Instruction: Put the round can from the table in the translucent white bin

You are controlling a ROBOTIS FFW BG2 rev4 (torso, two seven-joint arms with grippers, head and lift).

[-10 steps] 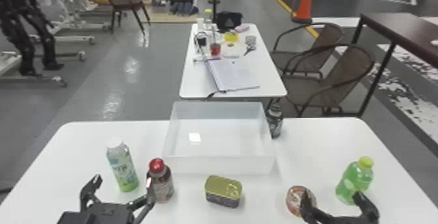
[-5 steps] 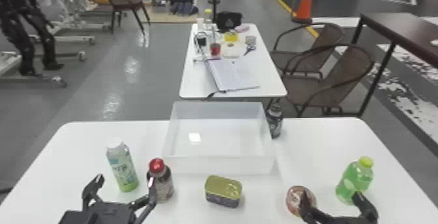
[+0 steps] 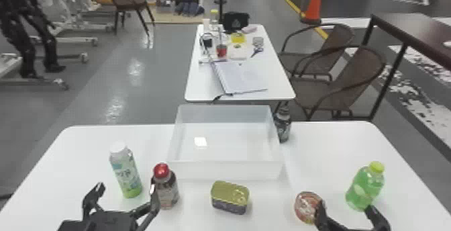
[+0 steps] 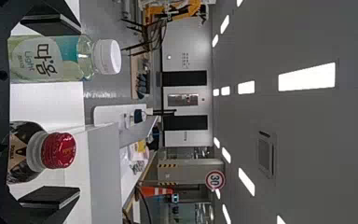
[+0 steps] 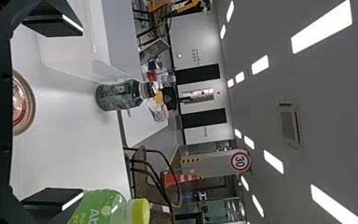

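- Table (image 3: 335,153): beneath left gripper (image 3: 127,190) and right gripper (image 3: 345,210).
- Bin (image 3: 224,171): beyond and between the grippers.
- Grippers: both open, fingers spread.
- Green bottle (image 3: 362,190): near the right gripper's outer finger.
- Round can (image 3: 303,206): on the table, near the right gripper's inner finger.

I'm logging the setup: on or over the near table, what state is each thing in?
Translucent white bin, open-topped, empty
Round can, upright, outside the bin
Rectangular tin, lid closed
White-capped bottle, upright, closed
Red-capped bottle, upright, closed
Green bottle, upright, closed
Dark bottle, upright, closed
Left pincer, open
Right pincer, open
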